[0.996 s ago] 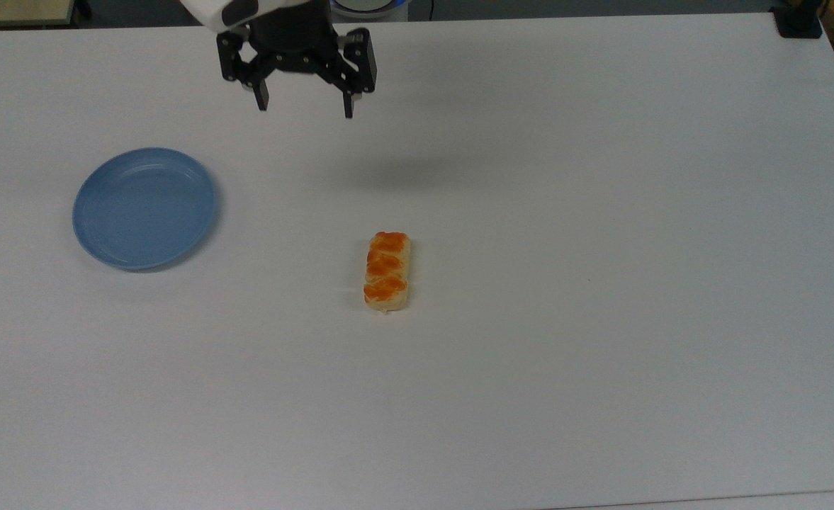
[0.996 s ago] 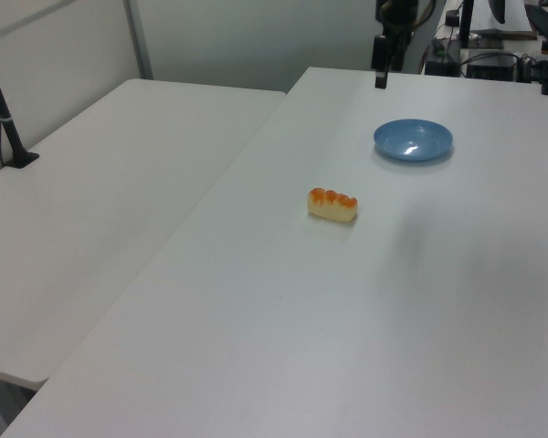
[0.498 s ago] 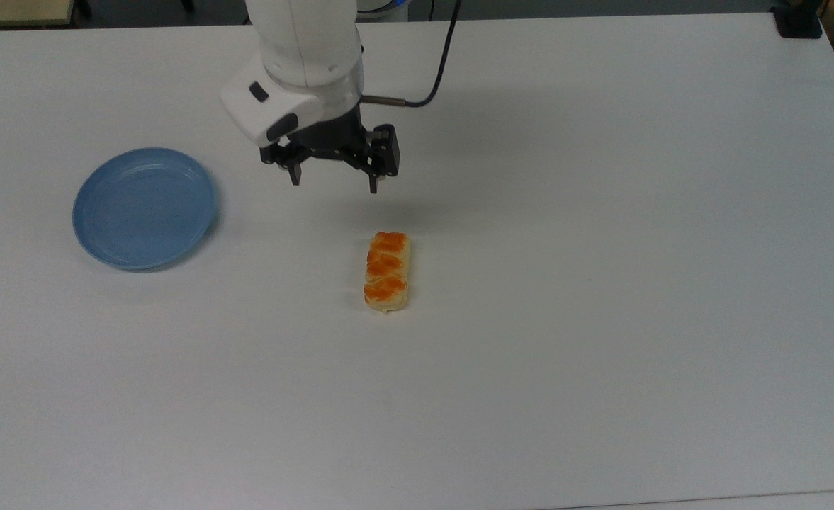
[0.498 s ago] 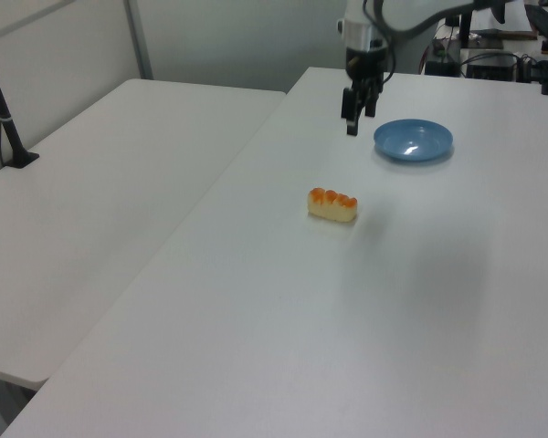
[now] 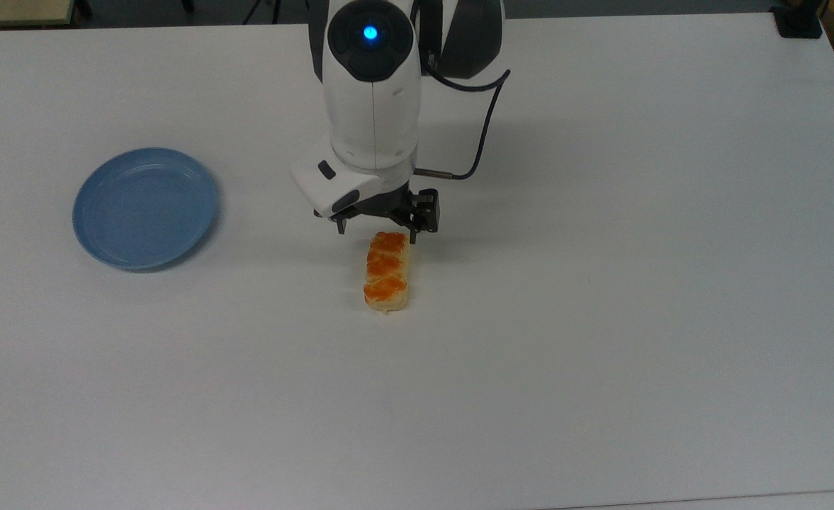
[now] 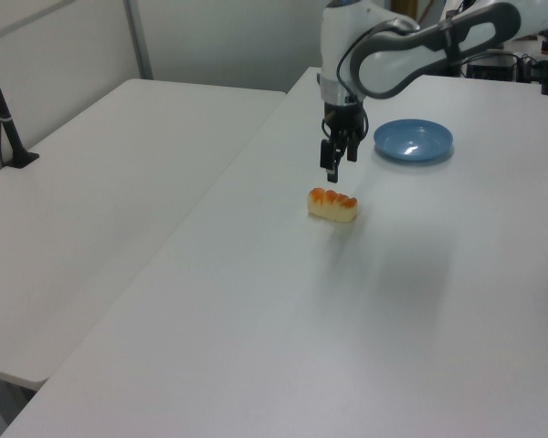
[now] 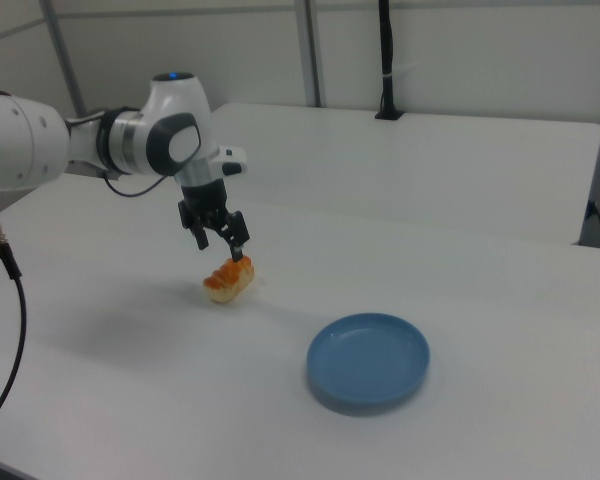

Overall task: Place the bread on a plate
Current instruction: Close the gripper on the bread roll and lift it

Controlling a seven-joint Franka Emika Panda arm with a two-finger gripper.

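Bread: the bread [image 5: 387,273] lies flat on the white desk [image 5: 601,319], a little left of the centre of the top view, long axis running up and down the frame, glossy orange bumps facing up.
Hand: the hand [image 5: 375,234] hangs just above the bread's upper end in the top view, fingers spread wide and holding nothing; in the left view [image 6: 332,170] its tips stand clear above the roll.
Handling: it looks light and probably soft, so a gentle squeeze should do; the glazed top may be slick.
Where to hold: across the short width at the middle bump, pads on the pale side walls, seems the safest grip.
Plate: the plate [image 5: 144,207] sits bare at the left of the top view, well apart from the bread.
Room: open desk lies between roll and plate, nothing in the path; the desk edges are far from both.
Rim: the plate's shallow rim calls for a small lift before crossing.
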